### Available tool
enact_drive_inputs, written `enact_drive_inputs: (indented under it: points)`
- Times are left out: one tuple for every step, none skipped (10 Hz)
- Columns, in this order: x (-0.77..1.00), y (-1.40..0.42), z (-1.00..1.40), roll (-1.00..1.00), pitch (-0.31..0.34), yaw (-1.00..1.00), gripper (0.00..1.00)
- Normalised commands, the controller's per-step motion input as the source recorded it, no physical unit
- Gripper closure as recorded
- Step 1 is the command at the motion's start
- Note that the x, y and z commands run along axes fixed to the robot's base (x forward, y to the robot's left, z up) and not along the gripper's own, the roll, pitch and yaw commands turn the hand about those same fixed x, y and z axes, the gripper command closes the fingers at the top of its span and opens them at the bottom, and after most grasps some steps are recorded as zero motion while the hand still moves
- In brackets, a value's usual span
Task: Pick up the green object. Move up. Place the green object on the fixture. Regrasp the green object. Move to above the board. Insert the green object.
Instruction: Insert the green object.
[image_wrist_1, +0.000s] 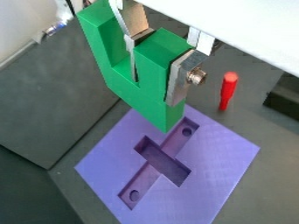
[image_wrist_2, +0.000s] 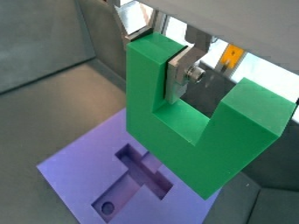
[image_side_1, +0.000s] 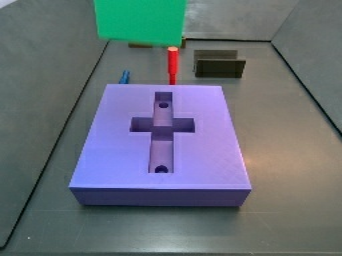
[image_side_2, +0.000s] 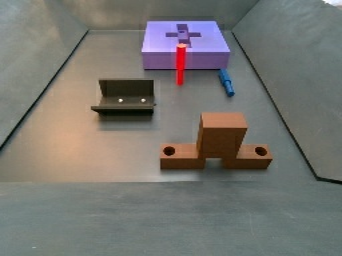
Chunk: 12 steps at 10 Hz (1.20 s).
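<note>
Claw (image_wrist_1: 163, 66) is clamped on one arm of the green object (image_wrist_1: 135, 74), hanging in the air over the board (image_wrist_1: 176, 166). The fixture (image_side_2: 124, 97) sits empty, so I'd guess only the insertion's left.

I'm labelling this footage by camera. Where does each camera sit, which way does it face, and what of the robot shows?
Wrist view: on the wrist, looking down past the pincer, shut on the green piece, to the board and red peg.
Wrist view: on the wrist's opposite side, looking down; pincer, green piece, board.
Side view: close by the board, facing peg and fixture; green piece at top, no pincer.
Side view: far end, facing fixture, wooden stand, board; no robot.
All share the board.
</note>
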Motion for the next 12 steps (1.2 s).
enact_drive_inputs:
  points:
    - [0.00,0.00,-0.44,-0.09,-0.026,0.00,1.00]
    - [0.00,0.00,-0.26,-0.11,0.000,0.00,1.00]
    - [0.00,-0.03,-0.13,-0.11,0.000,0.03,1.00]
    - [0.00,-0.01,-0.36,-0.34,0.000,0.04,1.00]
    - [0.00,-0.01,-0.47,-0.31,0.000,0.10,1.00]
    - [0.30,-0.15,-0.43,0.20,-0.024,0.21,1.00]
    - [0.39,-0.26,-0.29,0.35,-0.010,0.10,1.00]
    - [0.19,-0.37,-0.16,0.41,-0.070,0.06,1.00]
    - [0.22,-0.31,-0.28,0.38,-0.061,0.06,1.00]
    - [0.20,-0.24,-0.23,0.38,-0.057,0.02,1.00]
    - [0.18,-0.05,-0.31,0.20,0.000,0.00,1.00]
    - [0.03,0.00,-0.22,0.07,0.000,0.00,1.00]
